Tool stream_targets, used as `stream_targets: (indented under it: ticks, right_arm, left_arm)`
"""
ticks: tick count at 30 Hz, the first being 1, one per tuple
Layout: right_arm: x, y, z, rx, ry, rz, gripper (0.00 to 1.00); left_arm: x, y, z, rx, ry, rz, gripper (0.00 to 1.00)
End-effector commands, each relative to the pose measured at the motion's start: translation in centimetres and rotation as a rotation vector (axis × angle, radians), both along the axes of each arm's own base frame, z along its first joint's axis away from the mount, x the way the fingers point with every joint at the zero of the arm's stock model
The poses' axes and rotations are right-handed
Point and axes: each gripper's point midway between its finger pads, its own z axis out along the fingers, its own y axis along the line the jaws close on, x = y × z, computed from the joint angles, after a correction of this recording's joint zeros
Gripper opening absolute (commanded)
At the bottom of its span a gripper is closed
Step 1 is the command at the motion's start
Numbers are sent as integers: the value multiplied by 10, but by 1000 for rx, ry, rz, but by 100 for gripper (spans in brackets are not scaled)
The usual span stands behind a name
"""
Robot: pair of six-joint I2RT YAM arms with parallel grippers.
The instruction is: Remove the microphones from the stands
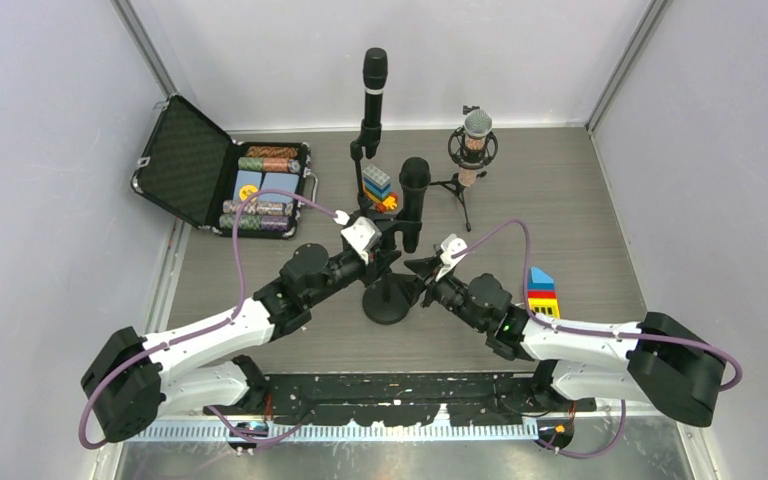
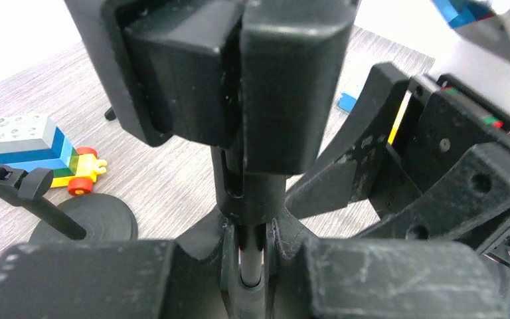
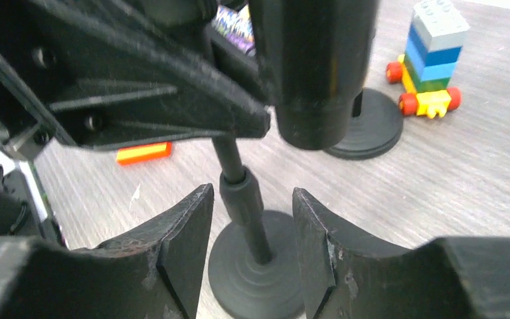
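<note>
A black microphone point(image 1: 413, 200) sits in the clip of a black stand with a round base point(image 1: 388, 303) at the table's middle. My left gripper point(image 1: 388, 255) is shut on the stand's thin pole point(image 2: 263, 256) just below the clip. My right gripper point(image 1: 423, 268) is open on the stand's right side. In the right wrist view its fingers point(image 3: 189, 229) stand either side of the pole's collar point(image 3: 240, 196) without touching it, and the microphone's lower end point(image 3: 319, 73) hangs just above and beyond them. The clip's hold on the microphone is hidden.
A second black microphone point(image 1: 373, 85) on a tall stand and a silver one on a tripod point(image 1: 475, 140) stand at the back. A toy block car point(image 1: 378, 188) lies between them, an open case of chips point(image 1: 260, 185) at back left, and a coloured block stack point(image 1: 542, 290) at right.
</note>
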Motion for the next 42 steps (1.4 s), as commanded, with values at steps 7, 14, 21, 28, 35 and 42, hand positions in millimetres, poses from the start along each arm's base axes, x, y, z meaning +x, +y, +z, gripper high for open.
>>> stream_targets:
  ticks: [7, 14, 21, 28, 35, 42]
  right_arm:
    - [-16, 27, -21, -76, 12, 203, 50]
    - [9, 34, -15, -29, -68, 121, 48]
    - [17, 37, -9, 22, -80, 99, 47]
    - [22, 38, -6, 54, -63, 75, 25]
    - [43, 26, -13, 111, 3, -84, 1]
    - [57, -10, 1, 180, 12, -536, 1]
  left_arm:
    - [3, -4, 28, -92, -65, -7, 0]
    - [3, -1, 25, -95, -48, 7, 0]
    - [4, 2, 22, -82, -41, 23, 0]
    - [4, 0, 21, -82, -39, 14, 0]
    - [6, 4, 24, -108, -41, 43, 0]
    - [13, 12, 22, -118, -29, 104, 0]
